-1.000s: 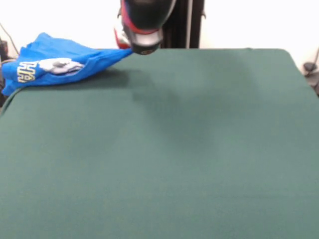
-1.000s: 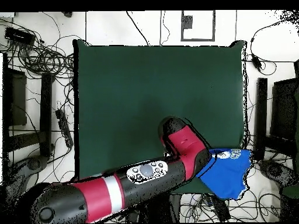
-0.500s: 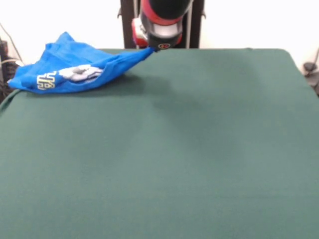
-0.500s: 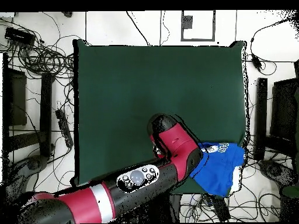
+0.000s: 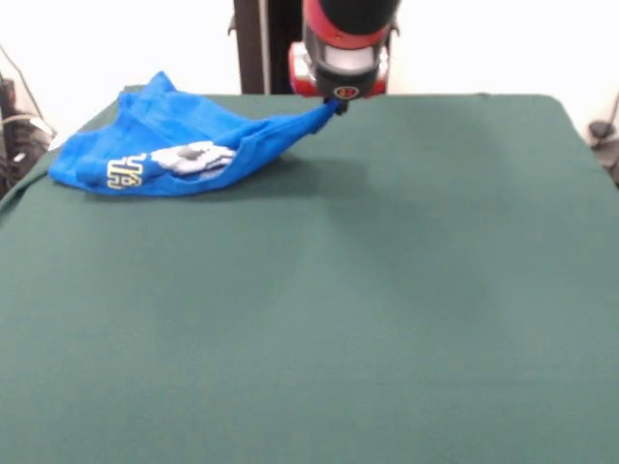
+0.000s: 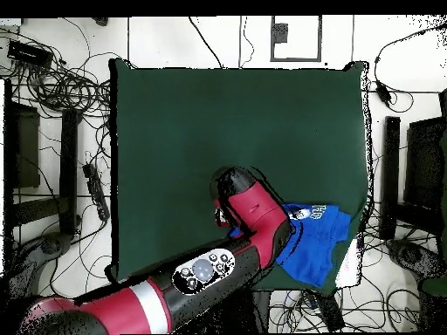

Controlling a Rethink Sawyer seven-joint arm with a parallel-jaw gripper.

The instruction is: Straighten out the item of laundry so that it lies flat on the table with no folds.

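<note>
The item of laundry (image 5: 179, 150) is a bright blue shirt with white graphic and pale letters, bunched and folded at the far left of the green table (image 5: 319, 309). One corner is stretched out to the right and rises to my gripper (image 5: 338, 100), which is shut on it just above the table's far edge. In the overhead view the shirt (image 6: 319, 237) lies near the table's lower right corner, partly under the red arm, and the gripper (image 6: 234, 229) itself is hidden beneath the arm's wrist.
Cables (image 6: 61, 83) and dark equipment surround the table (image 6: 236, 131) on the floor. A black post (image 5: 250, 43) stands behind the table's far edge. The shirt's end lies close to the table's edge.
The gripper has moved to the right in the front view, dragging the shirt's corner with it. The shirt has slid off the table's corner and further onto the table, stretching out.
</note>
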